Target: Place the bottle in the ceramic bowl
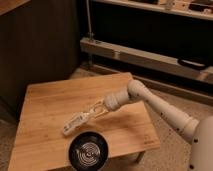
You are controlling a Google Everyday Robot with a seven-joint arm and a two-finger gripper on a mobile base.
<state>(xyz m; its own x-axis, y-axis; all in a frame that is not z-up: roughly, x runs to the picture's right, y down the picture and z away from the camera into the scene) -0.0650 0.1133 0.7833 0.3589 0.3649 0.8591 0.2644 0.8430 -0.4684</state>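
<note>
single high view, apparently robot-mounted, looks down at table [50, 105], gripper [95, 112] mid-frame.

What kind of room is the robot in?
Probably a lab or workshop: a metal rack behind, a small wooden table, and the gripper holding the bottle above the ceramic bowl.

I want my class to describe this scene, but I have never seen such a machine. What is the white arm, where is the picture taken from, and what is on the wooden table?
The white jointed arm belongs to a mobile robot whose body shows at the lower right edge. There is only one picture of this moment; it looks down on the scene from above, and where the camera is mounted is not known. At the arm's tip is the gripper, a two-finger clamp, above the wooden table. It is shut on a small clear bottle with a white label, held tilted. Just below the bottle, near the table's front edge, sits a round black ceramic bowl with pale rings inside. The bottle is not yet in the bowl.
</note>
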